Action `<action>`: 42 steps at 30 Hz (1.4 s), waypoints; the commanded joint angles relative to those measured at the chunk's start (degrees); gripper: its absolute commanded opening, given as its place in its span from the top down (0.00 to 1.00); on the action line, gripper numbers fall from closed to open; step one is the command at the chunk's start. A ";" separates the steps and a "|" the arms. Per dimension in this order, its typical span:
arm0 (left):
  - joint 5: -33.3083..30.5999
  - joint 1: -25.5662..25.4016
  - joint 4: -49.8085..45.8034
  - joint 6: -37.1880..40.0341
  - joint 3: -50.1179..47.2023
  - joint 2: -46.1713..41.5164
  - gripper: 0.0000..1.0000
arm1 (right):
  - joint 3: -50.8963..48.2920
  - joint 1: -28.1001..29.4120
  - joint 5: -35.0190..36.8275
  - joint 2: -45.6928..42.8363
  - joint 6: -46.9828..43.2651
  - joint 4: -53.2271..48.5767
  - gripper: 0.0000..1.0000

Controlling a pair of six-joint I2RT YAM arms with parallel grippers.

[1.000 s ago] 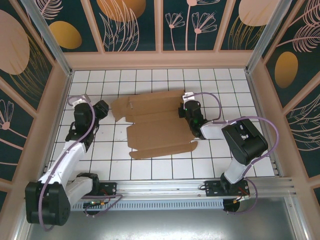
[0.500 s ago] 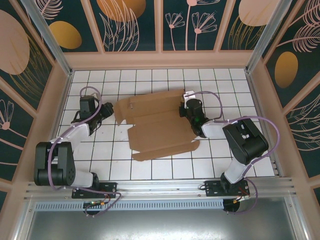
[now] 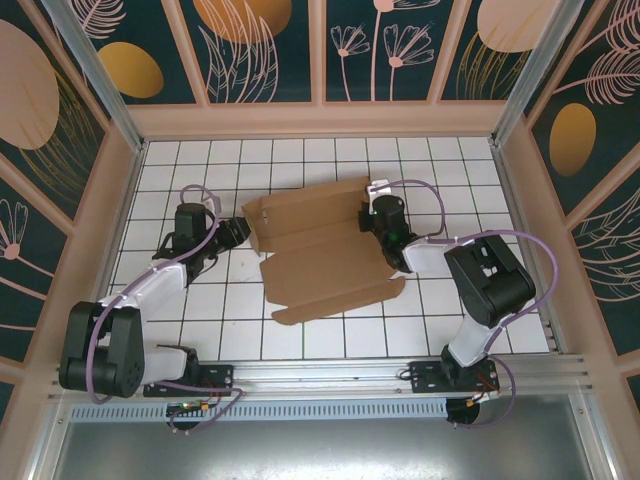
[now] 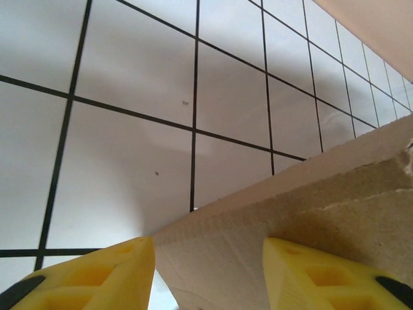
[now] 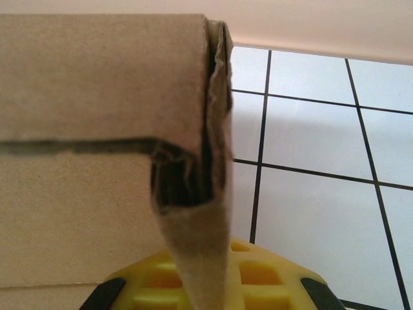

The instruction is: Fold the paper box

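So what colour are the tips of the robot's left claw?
Bright yellow; the left claw shows them best in the left wrist view.

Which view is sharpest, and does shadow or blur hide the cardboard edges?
Top external: evenly lit, paper box sharp, no glare. Left wrist: soft shadow on tiles by the box edge, left fingers blurred. Right wrist: cardboard readable, dark inside the fold.
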 commanded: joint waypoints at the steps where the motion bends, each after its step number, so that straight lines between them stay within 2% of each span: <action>1: 2.72 -3.15 2.01 -0.53 -0.20 -0.37 0.51 | 1.11 0.12 -0.96 1.54 1.95 -2.19 0.92; 7: 3.17 -5.44 2.98 1.57 0.30 1.47 0.50 | 1.46 0.37 -1.28 1.91 2.18 -2.56 0.92; 16: -6.73 -6.35 -2.23 7.32 5.90 1.55 0.50 | 1.14 0.39 -1.42 2.00 1.56 -2.59 0.92; 21: -8.01 -6.39 -3.69 9.21 7.44 1.51 0.53 | 0.96 0.28 -1.58 2.20 1.26 -2.25 0.92; 28: -6.09 -6.47 -2.03 11.63 7.92 7.87 0.61 | 1.13 0.30 -2.81 2.61 1.27 -2.25 0.92; 35: -14.23 -6.46 -1.74 15.36 9.55 8.82 0.48 | 1.13 0.30 -3.76 2.44 1.16 -2.20 0.92; 42: -9.06 -6.65 3.11 17.14 9.70 10.79 0.44 | 1.12 0.30 -4.29 2.43 0.98 -2.31 0.92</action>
